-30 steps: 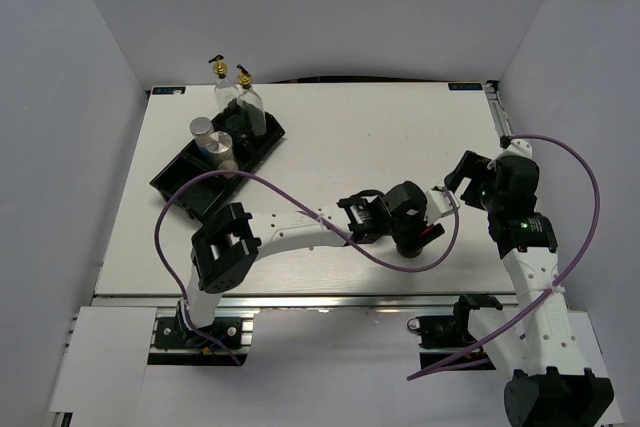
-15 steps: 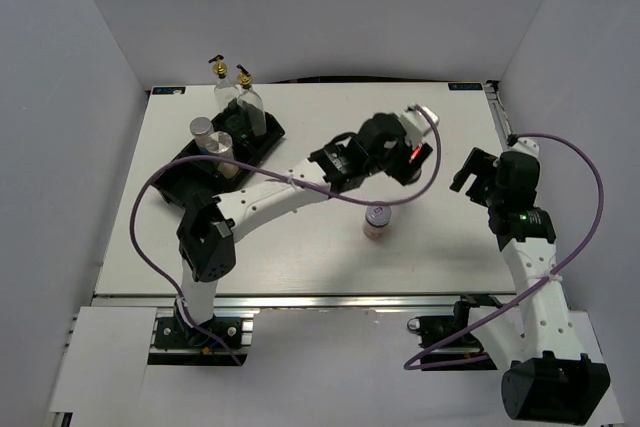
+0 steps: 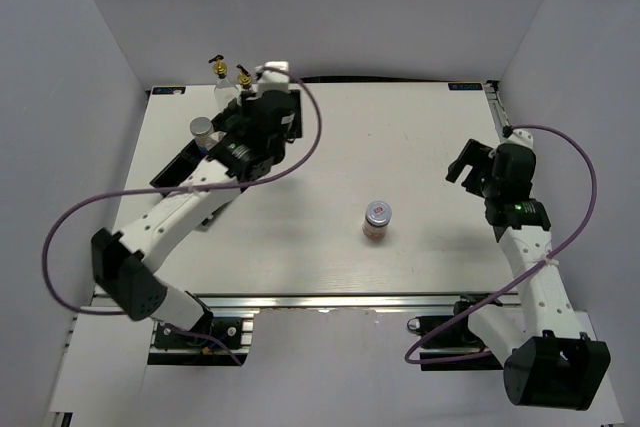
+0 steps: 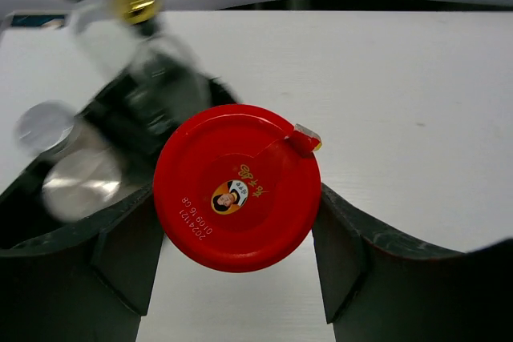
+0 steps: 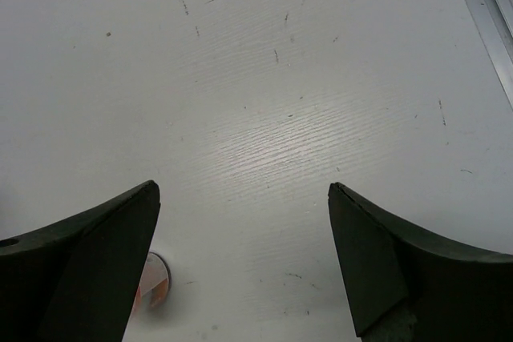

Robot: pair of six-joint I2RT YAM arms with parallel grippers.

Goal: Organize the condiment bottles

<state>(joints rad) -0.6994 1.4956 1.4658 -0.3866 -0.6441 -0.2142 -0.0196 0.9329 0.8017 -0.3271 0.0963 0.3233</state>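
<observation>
My left gripper (image 4: 236, 226) clamps the red-lidded jar (image 4: 236, 186) beside the tray (image 3: 170, 179) in the far-left corner, cruets (image 3: 220, 85) already inside. The silver-lidded jar (image 3: 377, 215) remains mid-surface — my right gripper (image 5: 240, 238) hangs released.

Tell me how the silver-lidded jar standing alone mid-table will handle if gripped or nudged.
The silver-lidded jar looks short and squat, standing upright, so a nudge probably slides it rather than tips it. If toppled, its round body would likely roll. The shiny lid may be slippery; gripping the body seems safer.
</observation>
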